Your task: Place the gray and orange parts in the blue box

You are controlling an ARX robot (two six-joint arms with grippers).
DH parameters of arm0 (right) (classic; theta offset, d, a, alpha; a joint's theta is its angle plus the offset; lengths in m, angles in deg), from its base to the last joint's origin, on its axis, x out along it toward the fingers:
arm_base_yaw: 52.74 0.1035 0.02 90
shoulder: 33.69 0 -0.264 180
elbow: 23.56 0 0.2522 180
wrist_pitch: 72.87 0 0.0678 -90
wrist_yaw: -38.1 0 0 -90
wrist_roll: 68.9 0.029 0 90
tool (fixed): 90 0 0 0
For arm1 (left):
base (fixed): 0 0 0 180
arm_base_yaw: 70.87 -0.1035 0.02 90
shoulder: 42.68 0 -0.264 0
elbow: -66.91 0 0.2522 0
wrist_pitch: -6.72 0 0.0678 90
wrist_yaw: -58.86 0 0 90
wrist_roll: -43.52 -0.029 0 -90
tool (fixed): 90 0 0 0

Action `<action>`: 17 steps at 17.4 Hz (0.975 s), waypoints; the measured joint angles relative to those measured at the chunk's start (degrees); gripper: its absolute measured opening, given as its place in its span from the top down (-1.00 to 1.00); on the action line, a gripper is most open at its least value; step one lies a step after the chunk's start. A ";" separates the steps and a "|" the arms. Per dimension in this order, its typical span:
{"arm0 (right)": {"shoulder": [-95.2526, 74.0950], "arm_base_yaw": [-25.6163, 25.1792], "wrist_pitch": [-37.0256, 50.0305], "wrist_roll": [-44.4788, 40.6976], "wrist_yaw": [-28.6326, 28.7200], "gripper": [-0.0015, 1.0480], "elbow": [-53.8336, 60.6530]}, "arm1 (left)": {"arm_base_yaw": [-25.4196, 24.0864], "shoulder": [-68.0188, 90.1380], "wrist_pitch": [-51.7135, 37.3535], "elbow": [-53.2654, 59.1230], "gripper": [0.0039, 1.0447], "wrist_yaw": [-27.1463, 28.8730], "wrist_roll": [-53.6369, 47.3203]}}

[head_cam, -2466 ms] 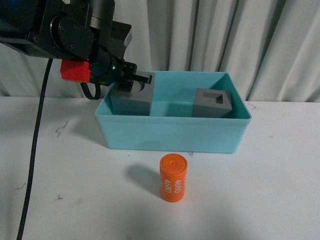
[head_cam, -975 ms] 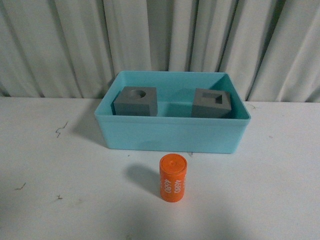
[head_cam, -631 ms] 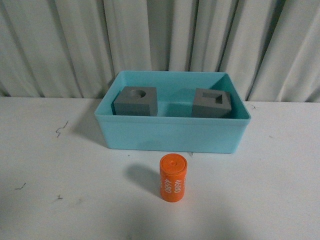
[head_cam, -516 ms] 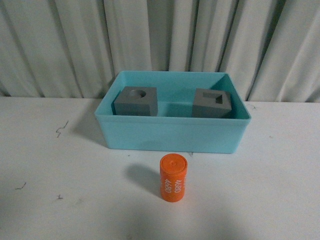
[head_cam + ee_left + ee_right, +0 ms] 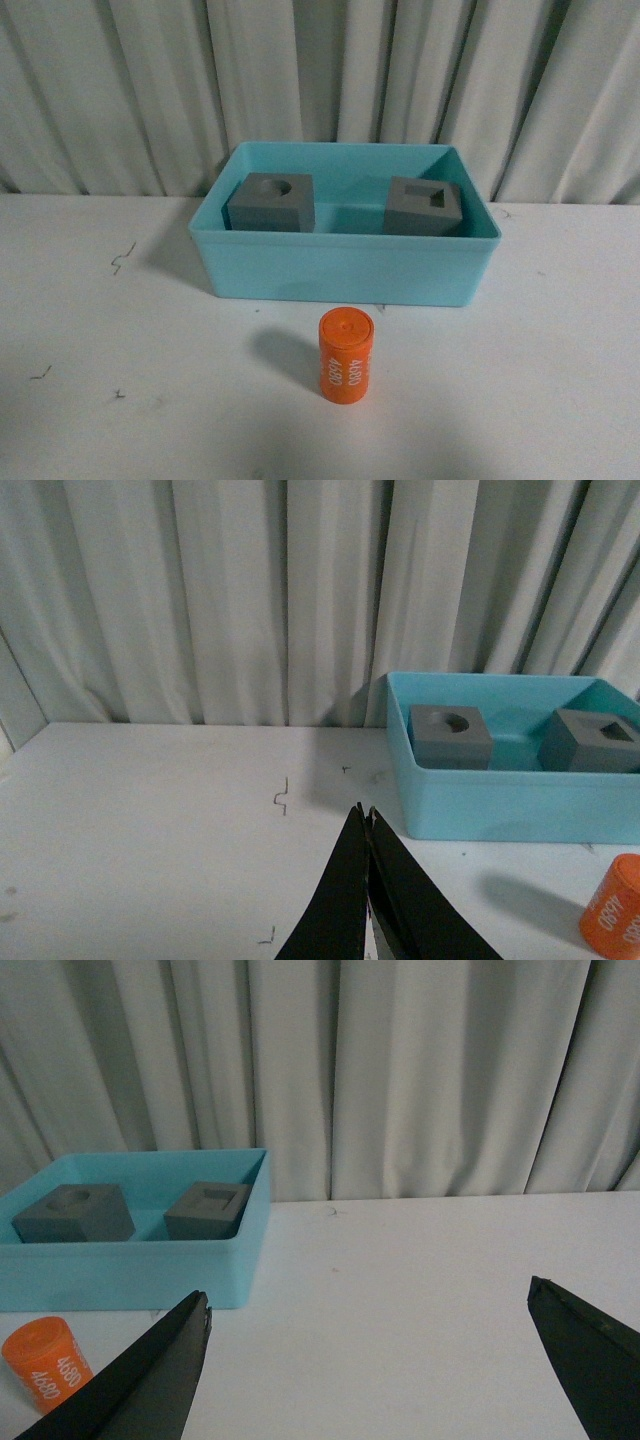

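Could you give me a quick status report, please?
Left gripper shut, right gripper open. Both gray cubes in blue box; orange cylinder outside, upright. Nothing blocking.

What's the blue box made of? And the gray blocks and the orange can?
The blue box looks like smooth plastic: thin even walls, soft sheen. The left gray block and right gray block look dull and matte, maybe plastic; I can't be sure. The orange can looks like smooth plastic too, with white printed digits.

white table (image 5: 120, 330), blue box (image 5: 340, 268) on it, orange cylinder (image 5: 346, 356) upright
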 joint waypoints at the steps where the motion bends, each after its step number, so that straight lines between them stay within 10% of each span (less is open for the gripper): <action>1: 0.00 0.00 -0.04 0.00 0.00 -0.87 0.00 | 0.04 -1.09 1.25 0.00 0.97 0.00 0.00; 14: 0.00 0.00 -0.07 0.00 -0.02 -0.87 0.00 | 0.04 -15.82 16.33 -0.04 0.97 0.02 0.02; 17: 0.00 0.00 -0.04 0.00 0.00 -0.87 0.00 | 0.04 -15.82 16.44 -0.04 0.39 0.00 0.02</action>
